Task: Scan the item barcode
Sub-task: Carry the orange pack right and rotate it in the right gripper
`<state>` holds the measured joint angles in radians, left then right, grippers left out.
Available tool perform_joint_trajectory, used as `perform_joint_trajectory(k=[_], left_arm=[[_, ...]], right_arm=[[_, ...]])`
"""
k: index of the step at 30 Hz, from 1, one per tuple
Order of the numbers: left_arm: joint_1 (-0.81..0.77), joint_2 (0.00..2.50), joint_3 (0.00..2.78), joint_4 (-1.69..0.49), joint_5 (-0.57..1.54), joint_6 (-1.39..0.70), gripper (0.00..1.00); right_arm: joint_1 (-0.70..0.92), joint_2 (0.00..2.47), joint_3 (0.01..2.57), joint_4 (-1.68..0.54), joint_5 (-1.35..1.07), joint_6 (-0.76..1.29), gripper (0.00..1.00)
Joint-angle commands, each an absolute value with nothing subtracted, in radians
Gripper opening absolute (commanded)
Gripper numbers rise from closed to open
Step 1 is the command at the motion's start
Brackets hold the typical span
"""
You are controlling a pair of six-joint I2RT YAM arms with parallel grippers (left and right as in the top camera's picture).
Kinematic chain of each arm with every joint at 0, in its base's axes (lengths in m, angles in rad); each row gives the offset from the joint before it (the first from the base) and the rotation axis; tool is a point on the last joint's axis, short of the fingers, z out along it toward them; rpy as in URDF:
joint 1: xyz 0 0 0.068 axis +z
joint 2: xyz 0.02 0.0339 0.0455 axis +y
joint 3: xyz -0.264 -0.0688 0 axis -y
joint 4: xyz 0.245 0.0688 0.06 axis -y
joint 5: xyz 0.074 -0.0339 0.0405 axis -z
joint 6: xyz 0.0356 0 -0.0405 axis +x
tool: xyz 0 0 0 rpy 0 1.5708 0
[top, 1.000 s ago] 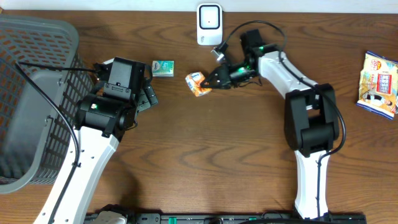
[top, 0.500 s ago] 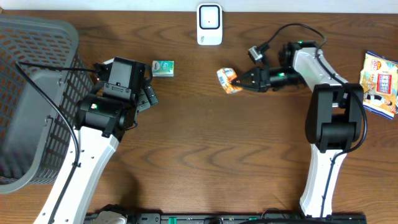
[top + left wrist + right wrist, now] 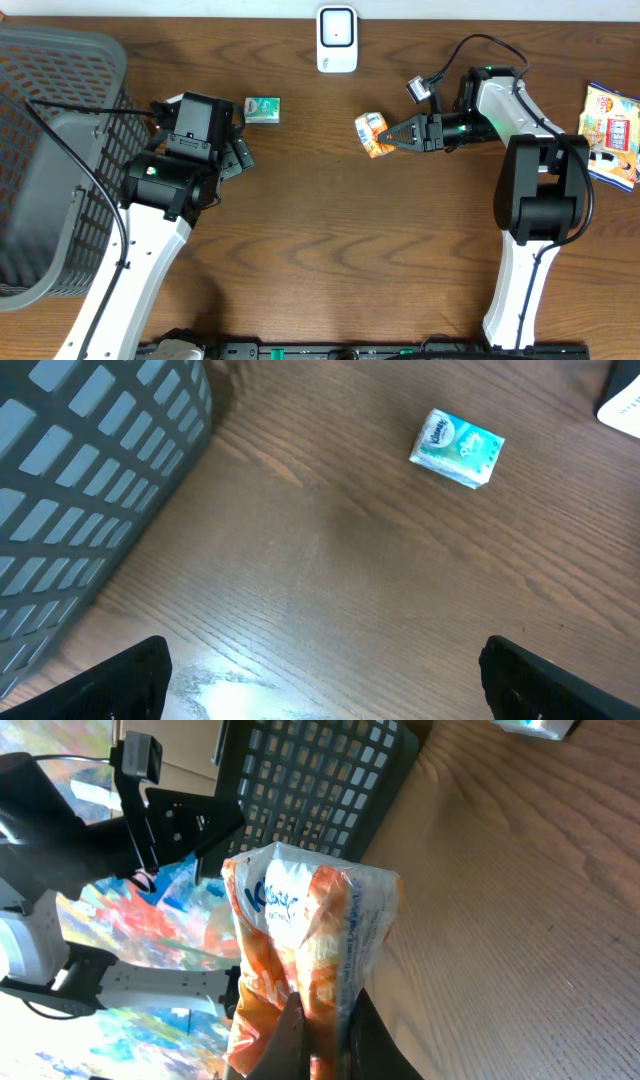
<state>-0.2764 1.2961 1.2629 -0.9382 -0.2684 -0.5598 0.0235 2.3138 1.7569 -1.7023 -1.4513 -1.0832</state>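
Observation:
An orange and white packet is held above the table, right of centre, with my right gripper shut on its end. In the right wrist view the packet stands up out of the gripper, its crinkled film pinched between both fingers. The white barcode scanner stands at the table's back edge, up and left of the packet. My left gripper hovers open over bare wood with nothing between its fingers.
A small teal tissue pack lies just ahead of the left gripper, also seen in the left wrist view. A grey mesh basket fills the left side. A yellow snack bag lies at the far right.
My right arm has swung the orange packet to the right, from below the scanner to right of centre. The left arm has stayed still.

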Motion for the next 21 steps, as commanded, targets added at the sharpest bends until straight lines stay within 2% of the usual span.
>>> perform_joint_trajectory(k=[1, 21], left_arm=[[-0.273, 1.303, 1.267, -0.942, -0.286, -0.55, 0.98], [-0.273, 1.303, 1.267, -0.942, -0.286, -0.55, 0.98]], right_arm=[[0.015, 2.28, 1.753, -1.702, -1.484, -1.092, 0.01], [0.091, 2.279, 1.66, -1.702, -1.458, -1.071, 0.01]])
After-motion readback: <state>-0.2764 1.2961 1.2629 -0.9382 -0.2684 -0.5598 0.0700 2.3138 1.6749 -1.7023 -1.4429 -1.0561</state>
